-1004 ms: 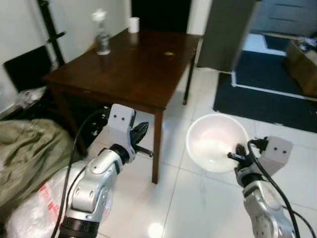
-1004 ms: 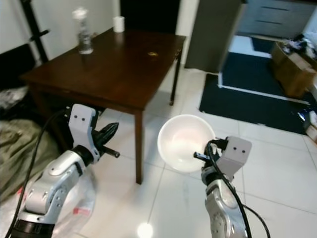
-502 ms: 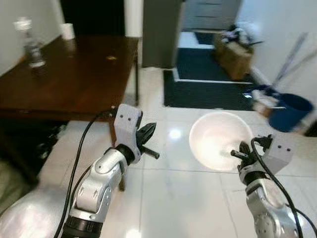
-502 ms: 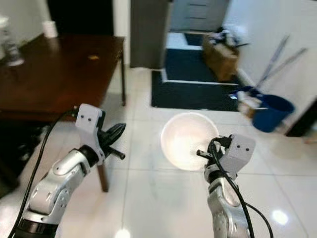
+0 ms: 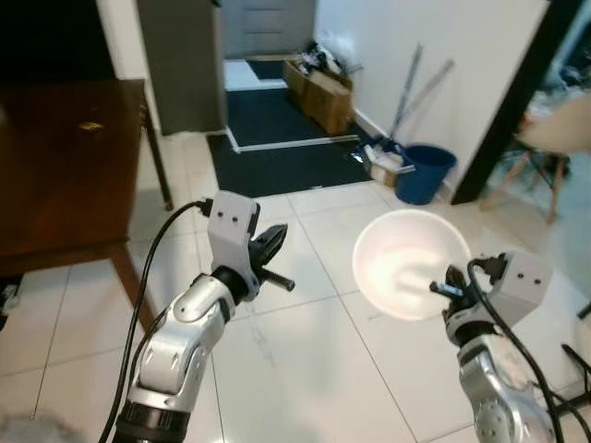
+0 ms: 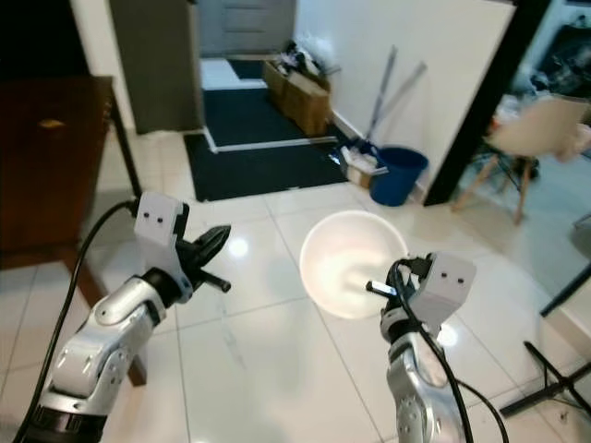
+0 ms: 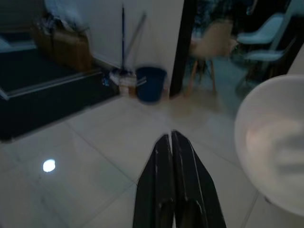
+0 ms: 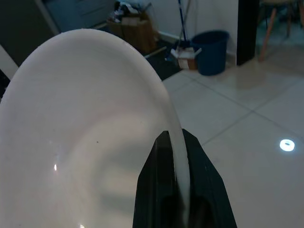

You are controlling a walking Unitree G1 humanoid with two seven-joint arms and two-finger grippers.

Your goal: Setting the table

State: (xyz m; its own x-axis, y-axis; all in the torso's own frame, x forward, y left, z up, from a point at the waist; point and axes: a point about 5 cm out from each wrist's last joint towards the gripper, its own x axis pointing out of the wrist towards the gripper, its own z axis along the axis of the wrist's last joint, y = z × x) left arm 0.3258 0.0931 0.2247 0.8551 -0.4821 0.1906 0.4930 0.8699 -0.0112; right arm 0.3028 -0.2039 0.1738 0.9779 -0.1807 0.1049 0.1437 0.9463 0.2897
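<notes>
My right gripper (image 5: 441, 288) is shut on the rim of a white bowl (image 5: 411, 263), carried in the air above the tiled floor with its hollow turned toward me. The right wrist view has the bowl (image 8: 80, 137) close up, with its rim pinched between the two black fingers (image 8: 159, 161). At chest height on my left, my left gripper (image 5: 274, 247) is shut with nothing in it; its fingers (image 7: 172, 161) lie pressed together. The dark wooden table (image 5: 55, 166) stands at the far left.
White tiled floor (image 5: 295, 351) spreads ahead. A dark mat (image 5: 277, 148) lies by a grey cabinet (image 5: 180, 55). A blue bucket (image 5: 425, 171), mop handles (image 5: 416, 88) and a cardboard box (image 5: 328, 92) line the right wall. A pale chair (image 5: 554, 138) stands beyond a black doorframe (image 5: 512, 97).
The camera has swung to the right: the table slid off to the left edge and the bucket, doorframe and chair came into view. Both grippers keep their pose, the right still holding the bowl.
</notes>
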